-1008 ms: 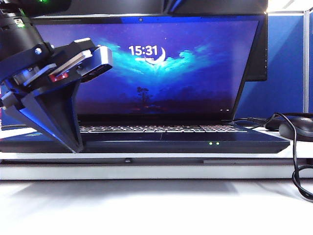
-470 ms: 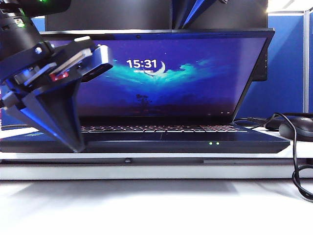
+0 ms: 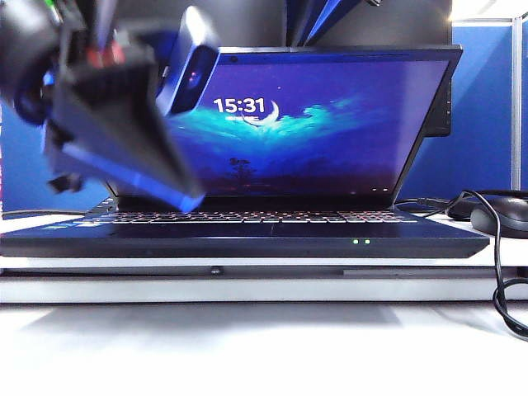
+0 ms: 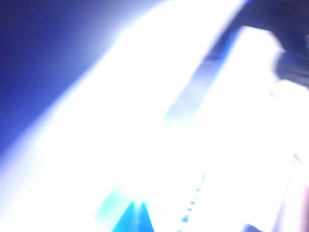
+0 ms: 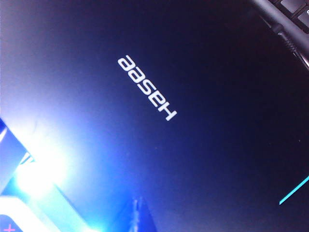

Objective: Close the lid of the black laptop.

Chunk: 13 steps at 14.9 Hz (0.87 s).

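Change since earlier frames: left gripper (image 3: pixel 186 200) has swung upward and across the screen's left part, now motion-blurred; lid (image 3: pixel 330 115) stands tilted forward as it did half a second ago, further than it did more than a second ago.
Left gripper: in the exterior view, raised in front of the lid's left part, dark tapered fingers (image 3: pixel 140 169) pointing down and to the right, above the keyboard's left end. Nothing is seen between them; how far apart they stand cannot be told through the blur.
Left wrist view: washed out by glare; possibly a finger tip at the lower edge, nothing else legible.
Right gripper: a dark blue pointed part (image 3: pixel 318 18) shows above the lid's top edge, behind it, near the middle. The right wrist view shows the plain outer face of the lid (image 5: pixel 193 145) close up, with the white "Hasee" logo (image 5: pixel 147 87). The gripper is shut.
Lid: screen lit, blue night wallpaper, clock reading 15:31 (image 3: pixel 240 106); leaning forward over the keyboard, not shut.
Black laptop (image 3: pixel 247 239): centred on a raised white shelf (image 3: pixel 247 285), two green LEDs (image 3: pixel 360 242) on its front edge.
Surroundings: black mouse (image 3: pixel 503 216) with looping cable (image 3: pixel 499 272) to the right; blue partition (image 3: pixel 483 107) behind.
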Tool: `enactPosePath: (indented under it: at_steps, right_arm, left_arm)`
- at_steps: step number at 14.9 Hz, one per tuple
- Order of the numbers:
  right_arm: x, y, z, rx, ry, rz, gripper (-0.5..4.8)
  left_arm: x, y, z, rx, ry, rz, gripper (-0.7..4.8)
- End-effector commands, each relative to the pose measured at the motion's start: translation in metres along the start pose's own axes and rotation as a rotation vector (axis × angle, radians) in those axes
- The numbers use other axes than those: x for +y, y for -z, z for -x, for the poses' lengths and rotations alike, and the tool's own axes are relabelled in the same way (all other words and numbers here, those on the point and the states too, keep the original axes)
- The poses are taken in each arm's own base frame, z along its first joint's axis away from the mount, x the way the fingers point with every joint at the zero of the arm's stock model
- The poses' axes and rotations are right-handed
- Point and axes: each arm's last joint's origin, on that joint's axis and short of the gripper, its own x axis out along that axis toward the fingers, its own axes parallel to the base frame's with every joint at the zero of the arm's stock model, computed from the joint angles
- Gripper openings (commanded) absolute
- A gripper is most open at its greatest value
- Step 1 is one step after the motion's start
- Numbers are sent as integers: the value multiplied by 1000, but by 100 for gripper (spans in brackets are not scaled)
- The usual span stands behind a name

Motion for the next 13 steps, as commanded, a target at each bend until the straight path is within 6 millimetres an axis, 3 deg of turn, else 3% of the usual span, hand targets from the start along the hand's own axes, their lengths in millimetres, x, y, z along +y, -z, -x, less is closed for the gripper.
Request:
enactPosePath:
  at_steps: [1, 5, 7, 9, 13]
  right_arm:
    - [1, 1, 2, -1, -8, 2, -5]
    - [1, 2, 1, 14, -6, 1, -5]
    - [1, 3, 1, 20, -6, 0, -5]
    - [1, 4, 1, 29, -7, -1, -5]
    - [1, 7, 2, 64, -9, -2, -5]
  left_arm:
    - [-7, -3, 2, -30, 226, -128, -6]
    - [-25, -14, 14, -173, 664, -386, -6]
    - [-37, -21, 27, -238, 762, -511, -6]
    - [-56, -33, 50, -316, 766, -656, -6]
    - [-103, -58, 104, -573, 563, -829, -6]
